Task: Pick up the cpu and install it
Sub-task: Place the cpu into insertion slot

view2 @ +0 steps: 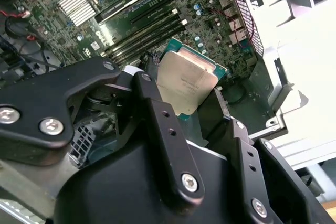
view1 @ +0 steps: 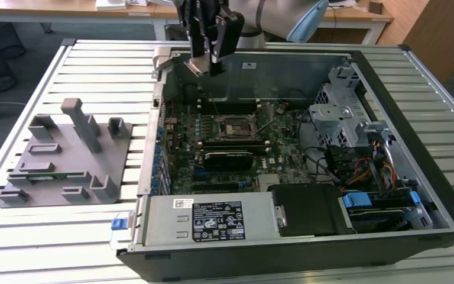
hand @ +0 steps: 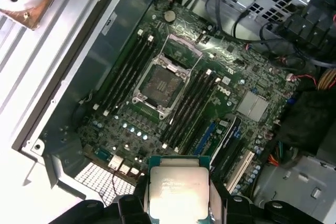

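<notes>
The cpu (view2: pixel 186 82) is a small square chip with a pale metal top and a green edge. My gripper (view2: pixel 184 92) is shut on it, one black finger (view2: pixel 157 121) on each side. In the first wrist view the cpu (hand: pixel 177 191) hangs high over the motherboard, toward the case's rear wall. The socket frame (hand: pixel 160 85) lies below with its dark centre bare and its lid raised. In the exterior view my gripper (view1: pixel 207 62) hovers above the back edge of the open computer case (view1: pixel 385 177), behind the socket (view1: pixel 235 127).
A grey plastic fixture (view1: pixel 61 157) with upright posts lies on the slatted table at the exterior view's left, with a green memory stick (view1: pixel 54 176) on it. Inside the case are a power supply (view1: pixel 211 219), a drive cage (view1: pixel 341 112) and cables (view1: pixel 353 165).
</notes>
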Controlling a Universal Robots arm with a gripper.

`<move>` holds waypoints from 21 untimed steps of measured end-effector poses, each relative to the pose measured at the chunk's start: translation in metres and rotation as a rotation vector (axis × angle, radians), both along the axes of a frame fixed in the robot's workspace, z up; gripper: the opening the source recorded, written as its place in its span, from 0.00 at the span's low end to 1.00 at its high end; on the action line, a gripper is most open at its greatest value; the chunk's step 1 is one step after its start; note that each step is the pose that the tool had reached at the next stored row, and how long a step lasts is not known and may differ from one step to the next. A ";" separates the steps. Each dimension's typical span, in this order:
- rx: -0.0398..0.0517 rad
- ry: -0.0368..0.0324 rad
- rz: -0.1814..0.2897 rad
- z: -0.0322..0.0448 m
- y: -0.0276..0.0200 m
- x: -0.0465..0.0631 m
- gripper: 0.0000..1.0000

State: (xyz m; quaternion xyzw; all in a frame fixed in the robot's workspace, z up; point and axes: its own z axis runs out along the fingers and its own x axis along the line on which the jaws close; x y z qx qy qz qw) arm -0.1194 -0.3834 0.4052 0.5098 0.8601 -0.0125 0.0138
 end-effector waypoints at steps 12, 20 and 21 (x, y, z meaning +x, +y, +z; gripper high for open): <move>-0.0011 0.0000 -0.125 -0.0008 0.0015 0.000 0.54; 0.0365 0.0028 -0.185 -0.0041 0.0015 0.000 0.54; 0.0372 0.0026 -0.194 -0.0046 0.0016 0.000 0.54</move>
